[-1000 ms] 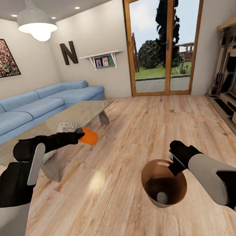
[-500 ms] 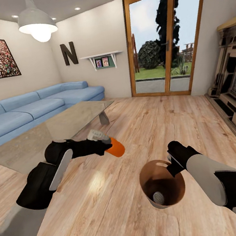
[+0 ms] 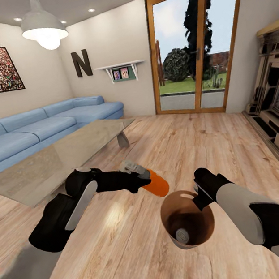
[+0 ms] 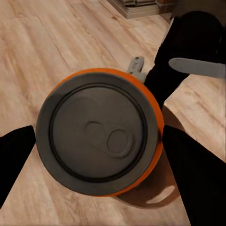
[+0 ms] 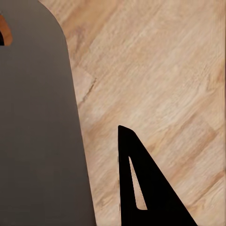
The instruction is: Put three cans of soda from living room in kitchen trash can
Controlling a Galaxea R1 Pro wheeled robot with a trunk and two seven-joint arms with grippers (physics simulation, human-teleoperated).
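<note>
left gripper (image 3: 143, 185): clamped on orange soda can (image 3: 158, 187), tilted, just beside bin rim
right gripper (image 3: 199, 196): gripping trash can (image 3: 191, 242) by its rim, off the floor
in bin: one grey-topped can (image 3: 182, 236)
room: wood floor (image 3: 130, 250)

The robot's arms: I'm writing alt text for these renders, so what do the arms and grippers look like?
Both arms have black segments alternating with pale grey shells. The left gripper and right gripper are matte black with flat, tapered fingers. A light grey elongated plate sits on the left forearm. No cables are visible.
</note>
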